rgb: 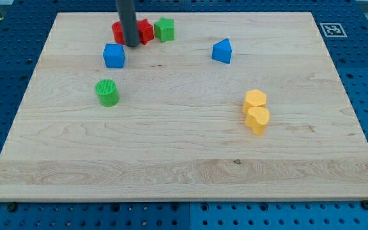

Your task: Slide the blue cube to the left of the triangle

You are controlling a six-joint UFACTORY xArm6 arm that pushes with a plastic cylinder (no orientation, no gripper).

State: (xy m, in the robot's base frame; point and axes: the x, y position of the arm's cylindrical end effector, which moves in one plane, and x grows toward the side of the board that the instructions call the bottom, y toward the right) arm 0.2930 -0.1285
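The blue cube (pixel 114 55) sits at the upper left of the wooden board (pixel 184 160). The blue triangle (pixel 222 51) lies well to its right, near the view's top centre. My tip (pixel 132 45) is at the end of the dark rod, just above and right of the blue cube, close to its upper right corner and in front of the red blocks. I cannot tell whether the tip touches the cube.
Two red blocks (pixel 144 30) lie behind the rod, partly hidden, with a green star-like block (pixel 165 29) to their right. A green cylinder (pixel 107 92) stands below the blue cube. Two yellow blocks (pixel 256 110) touch each other at the right.
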